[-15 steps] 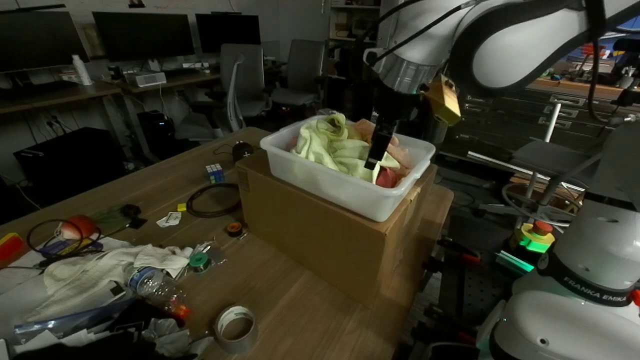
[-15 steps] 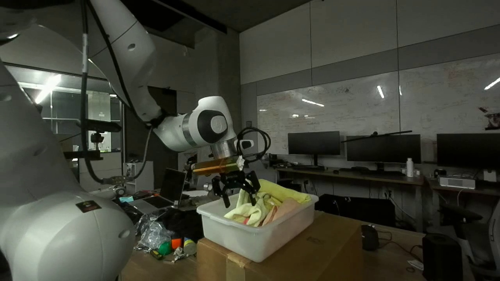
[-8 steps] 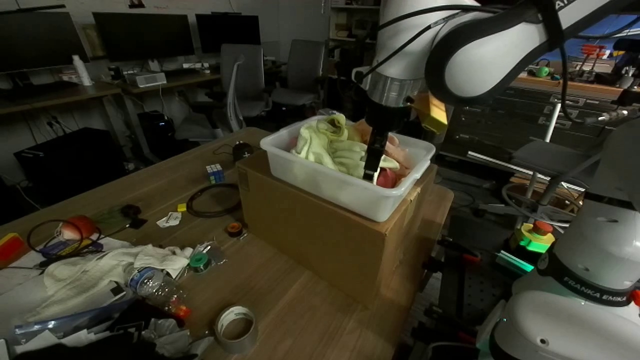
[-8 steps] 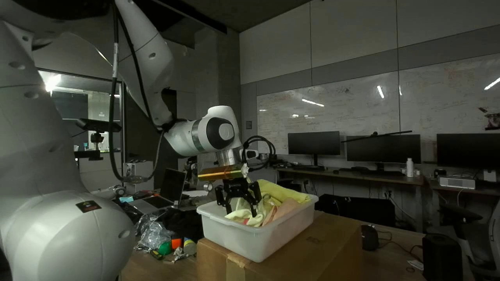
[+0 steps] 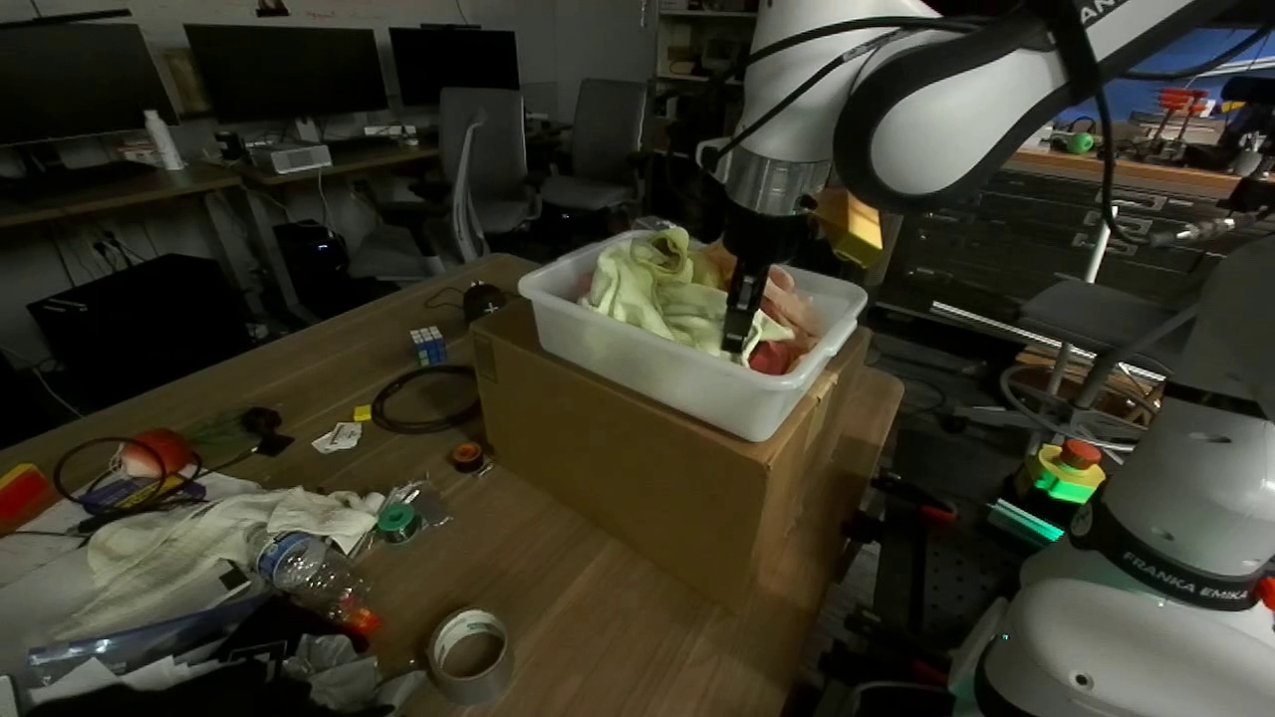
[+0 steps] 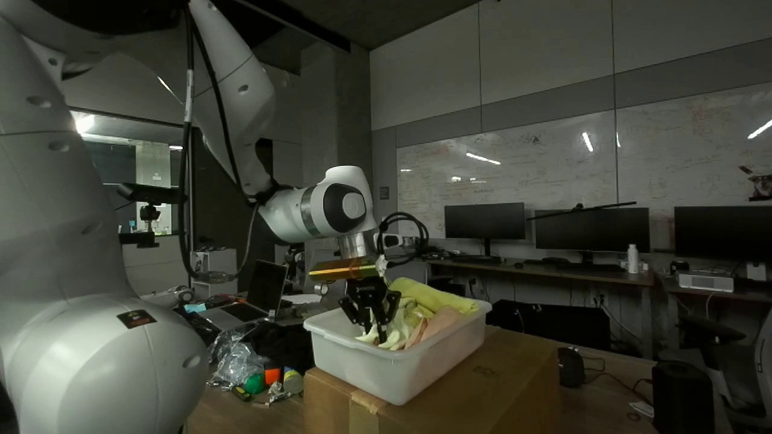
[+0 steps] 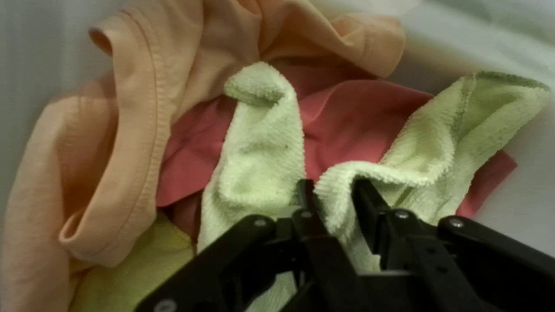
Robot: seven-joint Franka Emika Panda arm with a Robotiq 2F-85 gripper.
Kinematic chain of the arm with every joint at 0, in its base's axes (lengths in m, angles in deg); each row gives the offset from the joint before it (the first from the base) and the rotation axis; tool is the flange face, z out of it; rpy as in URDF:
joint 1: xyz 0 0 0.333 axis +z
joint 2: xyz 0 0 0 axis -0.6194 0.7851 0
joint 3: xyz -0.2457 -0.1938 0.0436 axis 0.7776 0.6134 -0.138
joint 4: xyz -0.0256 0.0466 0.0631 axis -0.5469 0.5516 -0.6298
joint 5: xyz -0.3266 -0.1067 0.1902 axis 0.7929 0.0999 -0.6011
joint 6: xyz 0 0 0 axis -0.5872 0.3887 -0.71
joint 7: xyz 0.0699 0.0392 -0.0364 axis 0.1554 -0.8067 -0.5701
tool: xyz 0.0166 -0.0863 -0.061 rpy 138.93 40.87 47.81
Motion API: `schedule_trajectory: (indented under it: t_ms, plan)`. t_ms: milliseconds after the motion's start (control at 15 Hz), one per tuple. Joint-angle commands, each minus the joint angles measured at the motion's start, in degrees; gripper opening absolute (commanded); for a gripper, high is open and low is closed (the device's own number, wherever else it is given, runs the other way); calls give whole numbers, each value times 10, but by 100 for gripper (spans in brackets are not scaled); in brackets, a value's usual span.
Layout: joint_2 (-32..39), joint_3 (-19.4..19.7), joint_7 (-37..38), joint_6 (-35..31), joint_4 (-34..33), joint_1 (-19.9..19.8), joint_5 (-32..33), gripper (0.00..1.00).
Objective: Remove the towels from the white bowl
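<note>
The white bowl is a rectangular white tub [image 5: 647,366], heaped with towels. A pale green towel [image 7: 262,147] lies on top in the wrist view, over a red cloth [image 7: 355,117]. Beside them are a peach cloth [image 7: 138,112] and part of a yellow towel [image 7: 134,264], the latter also rolled at the tub's far end in an exterior view [image 6: 431,295]. My gripper [image 7: 334,187] points down into the tub, closing on a raised fold of the pale green towel. The fold fills the narrow gap between its fingers. What lies beneath the top layers is hidden.
The tub stands on a cardboard box [image 5: 618,458] on a wooden table [image 5: 568,597]. Around it lie a tape roll [image 5: 470,657], a plastic bottle [image 5: 304,570], a white cloth [image 5: 199,538], a cube puzzle [image 5: 428,345] and a laptop [image 6: 265,289].
My gripper has come down into the tub. Its fingers, wide apart a second ago, have drawn together and bunched the pale green towel between them.
</note>
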Motion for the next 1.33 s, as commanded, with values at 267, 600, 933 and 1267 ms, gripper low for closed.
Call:
schedule_trajectory:
  t_ms: [267,600,933,1267]
  plan:
    - [-22,11,43,-8,-5,-13,-2,5]
    - [-87,6,111,-16,4,-27,-11,5]
    - [-178,-22,186,-3,-2,-52,8,5]
    - [-267,-51,234,4,-21,-83,8,5]
